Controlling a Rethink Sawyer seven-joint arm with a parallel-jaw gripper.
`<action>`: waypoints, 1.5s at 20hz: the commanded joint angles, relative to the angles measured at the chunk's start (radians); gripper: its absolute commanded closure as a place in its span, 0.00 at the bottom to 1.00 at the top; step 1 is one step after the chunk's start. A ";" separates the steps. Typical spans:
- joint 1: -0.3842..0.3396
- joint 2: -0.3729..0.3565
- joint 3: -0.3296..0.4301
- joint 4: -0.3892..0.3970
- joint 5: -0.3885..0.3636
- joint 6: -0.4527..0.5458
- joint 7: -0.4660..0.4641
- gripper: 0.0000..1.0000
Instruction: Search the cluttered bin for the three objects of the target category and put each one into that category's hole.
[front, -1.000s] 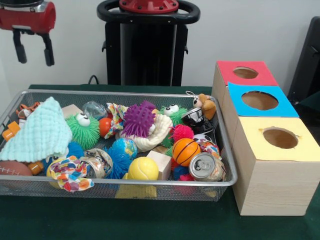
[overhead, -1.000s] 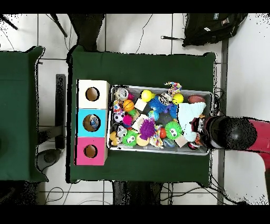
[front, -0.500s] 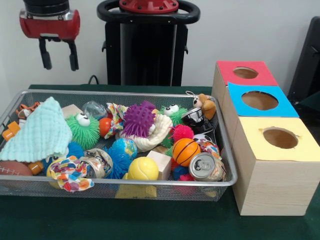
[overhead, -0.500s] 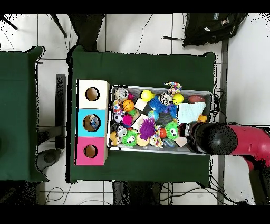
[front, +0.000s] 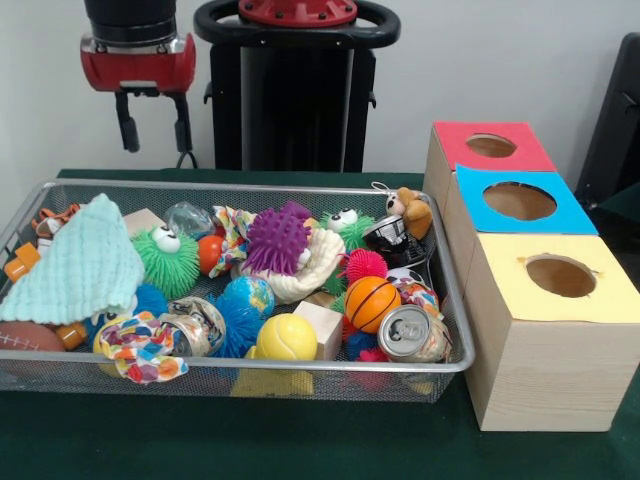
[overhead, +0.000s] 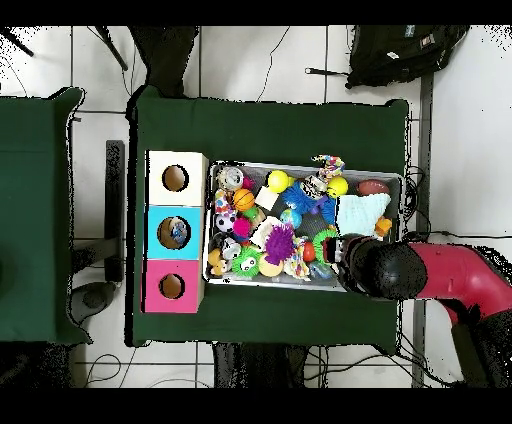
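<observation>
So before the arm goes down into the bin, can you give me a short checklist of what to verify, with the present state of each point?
1. Gripper empty: ok, nothing is between its fingers.
2. Gripper open: ok, the two fingers hang apart.
3. Gripper clear of the wire bin: ok, it hangs above the far rim and touches nothing.
4. What lies under it: in the front view the green spiky toy and the mint cloth are lower in the picture; exact alignment, cannot tell.
5. Holes free: the red box, blue box and yellow box look unblocked from the front: ok.
6. Target category known: cannot tell from the pictures.
</observation>
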 joint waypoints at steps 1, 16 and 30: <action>0.017 0.063 -0.071 0.063 -0.050 -0.100 0.054 0.00; 0.084 0.209 -0.177 -0.013 -0.107 -0.244 0.057 0.00; 0.142 0.293 -0.277 -0.029 -0.140 -0.355 0.075 0.00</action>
